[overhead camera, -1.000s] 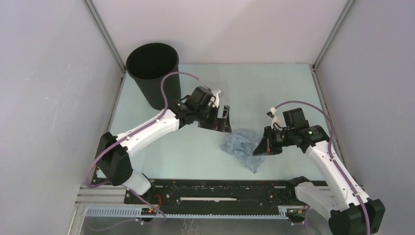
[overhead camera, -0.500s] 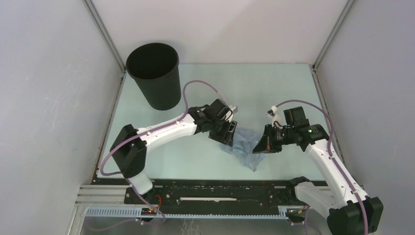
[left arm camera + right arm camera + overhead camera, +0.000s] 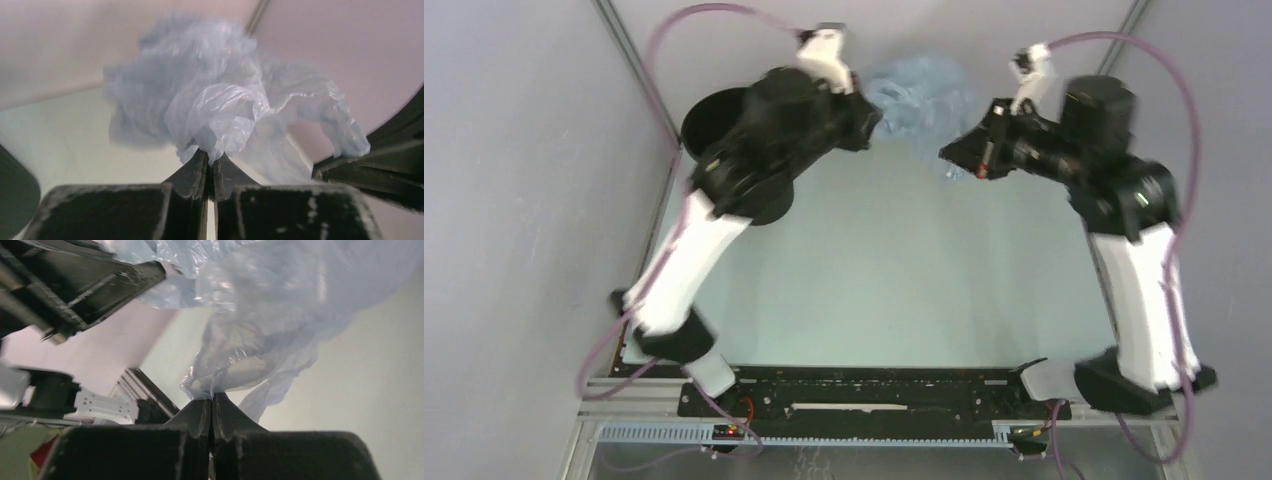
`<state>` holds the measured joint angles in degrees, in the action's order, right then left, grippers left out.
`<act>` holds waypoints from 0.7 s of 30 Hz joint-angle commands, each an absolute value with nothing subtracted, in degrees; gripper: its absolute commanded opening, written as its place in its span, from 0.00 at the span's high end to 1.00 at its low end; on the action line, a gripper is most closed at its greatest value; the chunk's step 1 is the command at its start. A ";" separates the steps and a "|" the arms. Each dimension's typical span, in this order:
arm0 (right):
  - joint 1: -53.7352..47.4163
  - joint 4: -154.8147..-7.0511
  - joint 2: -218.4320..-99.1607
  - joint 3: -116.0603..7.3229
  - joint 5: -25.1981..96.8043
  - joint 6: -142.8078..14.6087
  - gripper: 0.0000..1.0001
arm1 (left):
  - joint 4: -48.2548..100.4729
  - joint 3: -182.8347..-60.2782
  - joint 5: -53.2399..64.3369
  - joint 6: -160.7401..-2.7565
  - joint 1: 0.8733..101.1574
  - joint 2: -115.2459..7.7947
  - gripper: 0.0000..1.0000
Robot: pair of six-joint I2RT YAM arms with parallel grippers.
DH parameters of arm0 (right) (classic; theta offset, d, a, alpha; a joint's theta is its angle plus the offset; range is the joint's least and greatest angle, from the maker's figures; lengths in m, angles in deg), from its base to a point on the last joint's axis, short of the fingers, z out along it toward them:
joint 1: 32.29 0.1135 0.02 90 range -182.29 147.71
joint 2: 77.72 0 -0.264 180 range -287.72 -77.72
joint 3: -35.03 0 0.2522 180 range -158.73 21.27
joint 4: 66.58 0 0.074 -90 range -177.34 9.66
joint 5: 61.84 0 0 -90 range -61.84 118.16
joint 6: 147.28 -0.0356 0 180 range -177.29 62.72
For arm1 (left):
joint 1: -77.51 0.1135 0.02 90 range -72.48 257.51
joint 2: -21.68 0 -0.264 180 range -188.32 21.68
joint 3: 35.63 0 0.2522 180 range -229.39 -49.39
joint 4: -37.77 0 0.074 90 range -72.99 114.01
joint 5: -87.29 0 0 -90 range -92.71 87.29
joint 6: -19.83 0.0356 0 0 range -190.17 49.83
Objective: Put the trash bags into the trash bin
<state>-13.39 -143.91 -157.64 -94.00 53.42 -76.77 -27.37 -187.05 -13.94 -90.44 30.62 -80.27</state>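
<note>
- Table (image 3: 904,280): pale green top. The bag lay on it half a second ago and is now off its surface.
- Trash bin (image 3: 706,118): black, upright at the far left corner, unmoved. It is partly hidden by the raised left arm (image 3: 694,250), and the bag is outside it, to its right.
- Trash bag (image 3: 919,95): pale blue crumpled film, now lifted high and strung between both grippers.
- Left gripper (image 3: 869,120): jaws wide apart a second ago, now pinched together on a fold of film.
- Right gripper (image 3: 949,152): jaws pressed together on the bag's opposite side, as before.
</note>
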 commanded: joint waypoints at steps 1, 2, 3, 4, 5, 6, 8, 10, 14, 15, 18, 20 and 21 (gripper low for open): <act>-7.67 -135.23 -144.67 -88.78 48.91 -73.30 1.00 | -13.99 -166.33 -28.71 -84.52 24.40 -61.06 0.85; -7.72 -128.47 -140.69 -77.04 49.61 -73.38 1.00 | -10.36 -156.29 -29.51 -87.52 25.56 -57.73 0.80; -7.80 -122.86 -137.01 -65.46 48.87 -73.72 1.00 | -13.13 -150.18 -27.31 -92.65 28.01 -56.87 0.83; -8.80 -119.88 -134.92 -54.32 47.83 -75.27 1.00 | -16.18 -143.86 -23.32 -97.42 32.29 -57.68 0.96; -10.44 -120.78 -135.64 -46.61 48.88 -77.30 1.00 | -19.07 -138.57 -18.16 -100.46 34.83 -59.37 0.99; -12.19 -124.35 -137.64 -41.07 53.05 -78.54 1.00 | -21.71 -134.02 -14.47 -101.21 36.17 -60.99 1.00; -10.73 -127.37 -139.33 -32.43 56.65 -78.34 1.00 | -23.78 -126.11 -13.46 -100.43 35.36 -61.92 1.00; -4.62 -127.13 -135.21 -29.63 51.75 -80.14 1.00 | -22.62 -120.74 -13.52 -100.10 32.84 -59.69 1.00; -2.04 -123.21 -130.15 -29.76 51.79 -82.59 1.00 | -13.77 -116.07 -8.72 -102.65 30.83 -54.58 1.00; -3.05 -123.04 -130.72 -31.05 52.03 -82.26 1.00 | -13.73 -118.29 -8.81 -102.72 30.80 -55.01 1.00; -8.00 -126.51 -136.75 -41.51 55.63 -79.91 1.00 | -19.97 -135.04 -11.26 -99.46 31.33 -59.58 1.00; -10.92 -131.93 -141.57 -54.75 57.17 -78.69 1.00 | -25.28 -152.91 -12.16 -97.16 31.64 -63.89 1.00; -11.88 -134.46 -143.79 -62.91 57.27 -78.24 1.00 | -27.55 -163.31 -11.78 -96.05 31.63 -66.39 1.00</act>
<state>-7.71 -130.29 -137.05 -41.17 53.96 -80.05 -25.47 -130.53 -10.42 -99.62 30.88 -64.10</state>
